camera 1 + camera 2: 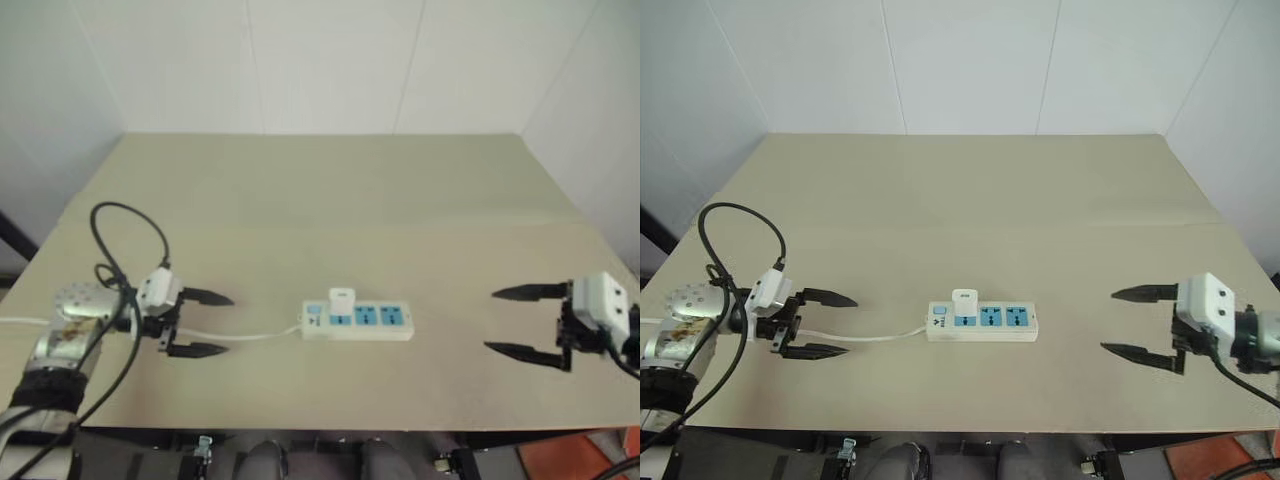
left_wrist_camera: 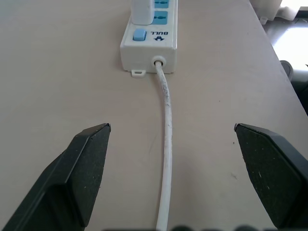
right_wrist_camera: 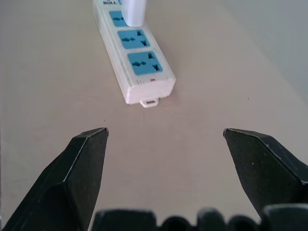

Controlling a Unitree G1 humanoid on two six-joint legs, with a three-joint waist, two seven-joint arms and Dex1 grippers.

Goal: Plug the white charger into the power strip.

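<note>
Two grippers hang over the beige wooden table (image 1: 330, 190) in the head view, left gripper (image 1: 207, 323) and right gripper (image 1: 518, 321) both with fingers wide, empty. Between them lies the long white power strip (image 1: 358, 321), the small white boxy charger (image 1: 341, 299) upright in its socket nearest the left fingers. Left wrist view: the thin white cord (image 2: 167, 144) runs between the fingers (image 2: 89, 159). Right wrist view: the strip's free end lies ahead of the spread fingers (image 3: 86, 159).

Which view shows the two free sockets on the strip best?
Right wrist view: both free blue sockets on the power strip face the camera, near. Head views show them small beside the white charger. Left wrist view crops them.
</note>
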